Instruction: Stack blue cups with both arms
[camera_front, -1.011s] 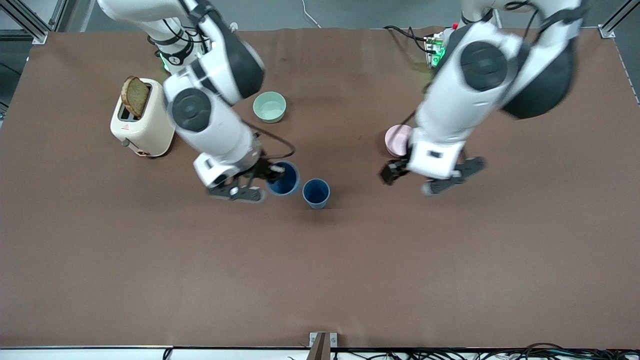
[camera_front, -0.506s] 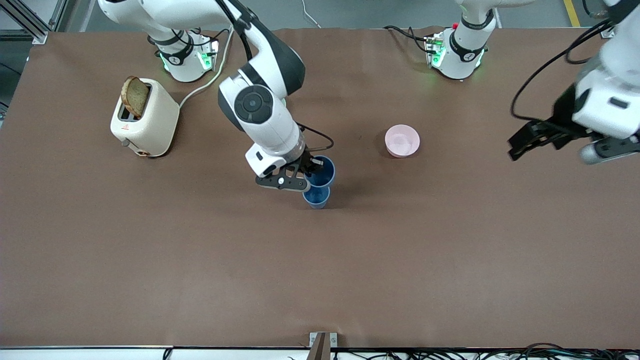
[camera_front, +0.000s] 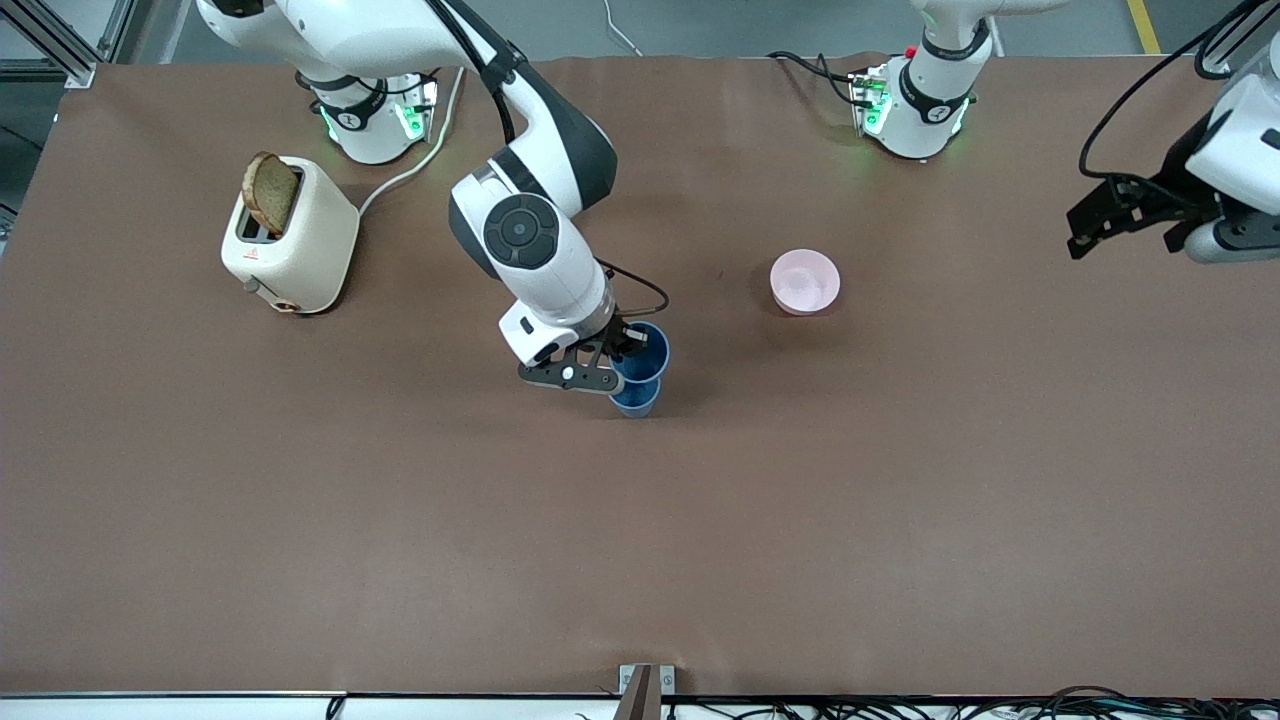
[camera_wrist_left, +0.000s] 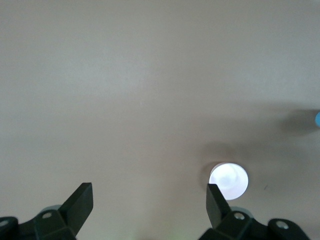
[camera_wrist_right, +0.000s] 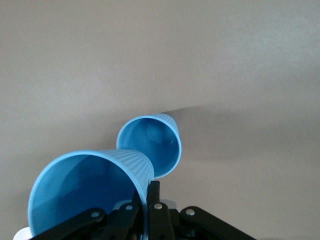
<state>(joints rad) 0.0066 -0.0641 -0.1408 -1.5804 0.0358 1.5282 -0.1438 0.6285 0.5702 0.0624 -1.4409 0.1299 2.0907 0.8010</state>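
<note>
- Front view: your right gripper (camera_front: 622, 352) pinches the rim of the held blue cup (camera_front: 645, 350), mouth up and slightly tilted, over the standing blue cup (camera_front: 634, 398) mid-table.
- Left wrist view: your left gripper (camera_wrist_left: 150, 204) hangs spread open, above bare table.
- Right wrist view: both cups' mouths face up; no readable writing.

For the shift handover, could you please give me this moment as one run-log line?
right hand: shut on held blue cup, over standing blue cup | left hand: open, waiting over the table's left-arm end | stack: not yet seated
</note>
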